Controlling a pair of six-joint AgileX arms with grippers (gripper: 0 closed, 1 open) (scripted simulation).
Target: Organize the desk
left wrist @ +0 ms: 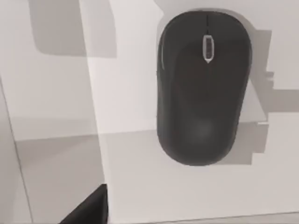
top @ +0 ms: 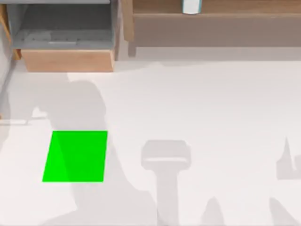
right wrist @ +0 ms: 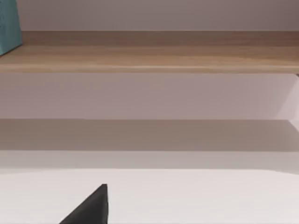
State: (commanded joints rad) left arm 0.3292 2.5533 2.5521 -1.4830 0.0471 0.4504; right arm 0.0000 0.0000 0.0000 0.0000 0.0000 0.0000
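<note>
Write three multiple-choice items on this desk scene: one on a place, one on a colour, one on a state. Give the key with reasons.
1. Where on the desk does the green mat lie in the top view?
A. front left
B. back right
C. under the shelf

2. What colour is the mouse in the left wrist view?
A. white
B. black
C. red

3. How does the drawer at the back left stand?
A. pulled open
B. pushed shut
C. lying on the mat

Key: 1 A, the mat sits toward the left front of the white top. 2 B, its body is black with a pale scroll wheel. 3 A, its grey inside shows behind the wooden front.
</note>
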